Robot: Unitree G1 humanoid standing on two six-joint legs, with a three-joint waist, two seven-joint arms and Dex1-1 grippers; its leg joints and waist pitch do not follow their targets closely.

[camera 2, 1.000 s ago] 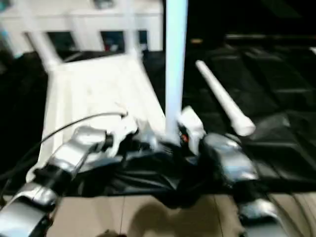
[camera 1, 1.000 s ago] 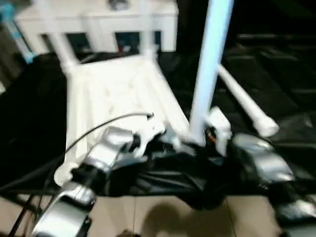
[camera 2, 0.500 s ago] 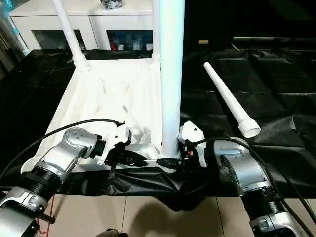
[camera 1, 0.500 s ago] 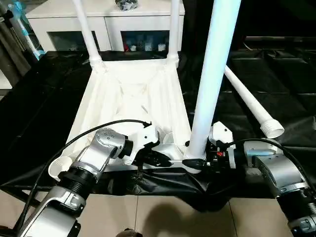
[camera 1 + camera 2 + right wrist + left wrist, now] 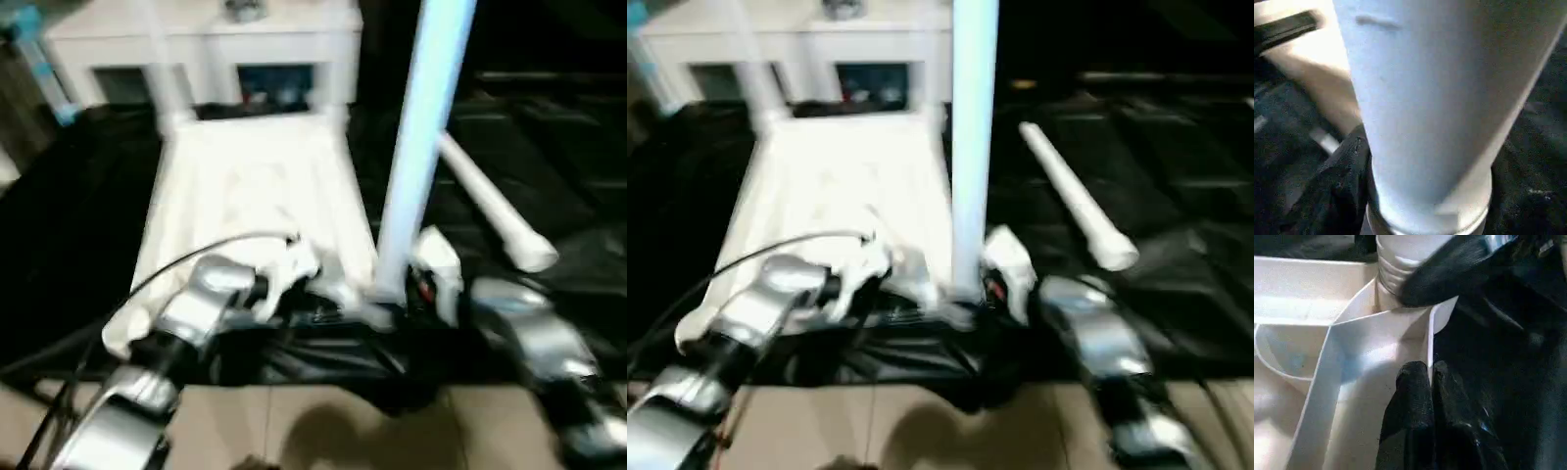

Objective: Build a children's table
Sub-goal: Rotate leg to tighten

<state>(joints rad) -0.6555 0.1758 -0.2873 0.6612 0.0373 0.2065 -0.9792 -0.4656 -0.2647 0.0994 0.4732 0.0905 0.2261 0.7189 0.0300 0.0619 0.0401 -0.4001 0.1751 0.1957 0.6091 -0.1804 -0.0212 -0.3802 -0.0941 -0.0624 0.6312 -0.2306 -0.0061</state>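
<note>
Your left gripper [image 5: 1429, 374], jaws pinching the tabletop [image 5: 257, 181] rim, steadies it while your right gripper [image 5: 392, 311] hugs the upright leg [image 5: 419, 137] at the near corner socket.

Black sheet [image 5: 88, 225] covers work surface, crumpled front edge hanging over tan tiled floor [image 5: 323, 431]. Upturned white tabletop [image 5: 250, 191] lies on sheet. Loose leg [image 5: 490, 206] lies on sheet right of tabletop.

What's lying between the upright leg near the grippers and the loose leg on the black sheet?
In the left eye view, only bare black sheet lies between the upright leg and the loose leg.
</note>
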